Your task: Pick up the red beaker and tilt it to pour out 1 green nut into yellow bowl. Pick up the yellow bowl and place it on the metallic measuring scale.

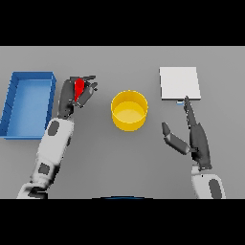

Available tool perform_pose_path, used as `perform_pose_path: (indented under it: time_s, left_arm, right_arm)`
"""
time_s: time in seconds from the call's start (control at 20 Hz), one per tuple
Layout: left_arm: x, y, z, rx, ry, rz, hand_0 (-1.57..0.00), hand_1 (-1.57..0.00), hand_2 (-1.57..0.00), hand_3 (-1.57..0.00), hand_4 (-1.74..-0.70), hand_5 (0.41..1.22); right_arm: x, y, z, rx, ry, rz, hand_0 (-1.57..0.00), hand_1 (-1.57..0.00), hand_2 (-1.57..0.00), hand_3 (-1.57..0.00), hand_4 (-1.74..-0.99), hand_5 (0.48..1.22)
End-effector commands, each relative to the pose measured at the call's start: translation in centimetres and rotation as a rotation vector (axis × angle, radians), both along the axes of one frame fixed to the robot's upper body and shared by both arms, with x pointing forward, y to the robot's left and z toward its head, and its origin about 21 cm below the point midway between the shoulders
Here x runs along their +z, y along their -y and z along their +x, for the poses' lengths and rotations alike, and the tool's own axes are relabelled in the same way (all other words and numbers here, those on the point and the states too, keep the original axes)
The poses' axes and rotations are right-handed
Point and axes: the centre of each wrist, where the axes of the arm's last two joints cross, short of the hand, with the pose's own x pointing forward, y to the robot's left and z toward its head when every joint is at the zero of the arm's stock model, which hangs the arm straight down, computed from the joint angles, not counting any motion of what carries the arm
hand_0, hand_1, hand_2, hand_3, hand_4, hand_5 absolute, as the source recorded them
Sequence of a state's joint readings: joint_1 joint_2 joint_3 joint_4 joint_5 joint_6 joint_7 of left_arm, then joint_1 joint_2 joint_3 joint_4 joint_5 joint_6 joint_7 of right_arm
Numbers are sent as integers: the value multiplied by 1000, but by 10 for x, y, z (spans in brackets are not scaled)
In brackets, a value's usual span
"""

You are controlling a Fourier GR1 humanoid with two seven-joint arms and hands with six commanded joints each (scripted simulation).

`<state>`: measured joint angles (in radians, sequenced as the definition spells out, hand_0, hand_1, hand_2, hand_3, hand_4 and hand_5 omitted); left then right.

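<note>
- Grey table [119,162] fills the view, and the yellow bowl [129,110] stands upright near its middle, serving as the landmark for everything else.
- Nearest, to the right of the bowl and closer to the robot, the right hand [195,139] hovers with straight, relaxed fingers and its thumb spread toward the bowl; it holds nothing.
- Left of the bowl, at about the same depth, the left hand [76,95] has its fingers curled round the red beaker [78,88], which shows only partly between them.
- Further left of the bowl, beyond that hand, lies a blue tray [11,103].
- Right of the bowl and a little farther back sits the metallic measuring scale [179,83], its pale square plate just past the right hand's fingertips.
</note>
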<state>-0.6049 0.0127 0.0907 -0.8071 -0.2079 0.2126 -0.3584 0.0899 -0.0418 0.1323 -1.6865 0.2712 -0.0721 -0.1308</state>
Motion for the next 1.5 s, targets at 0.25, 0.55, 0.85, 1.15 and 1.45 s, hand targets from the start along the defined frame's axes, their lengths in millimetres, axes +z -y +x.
perform_pose_path:
  time_s: [0.25,0.55,0.85,1.15,1.45]
  left_arm:
    - [54,-6,10,-119,74,371,-1557,-1557,-1557,-1551,-1734,1139]
    - [67,9,4,-213,59,552,-1559,-1560,-1560,-1555,-1735,1136]
    - [102,40,20,-351,121,1019,-1568,-1568,-1568,-1567,-1739,1177]
    - [120,68,31,-509,142,1456,-1570,-1570,-1570,-1570,-1612,1210]
    - [126,99,35,-579,163,1779,-1571,-1571,-1571,-1571,-1685,1218]
  right_arm:
    - [-3,-2,-4,3,1,-34,1,1,1,1,-1095,660]
    - [1,2,-3,0,-15,-33,1,1,1,1,-1092,664]
    - [2,-1,-1,13,9,-34,1,1,1,1,-1056,692]
    - [1,-6,-3,14,11,-10,1,1,1,1,-1063,681]
    - [0,-5,-2,39,-12,-10,1,1,1,1,-1067,684]
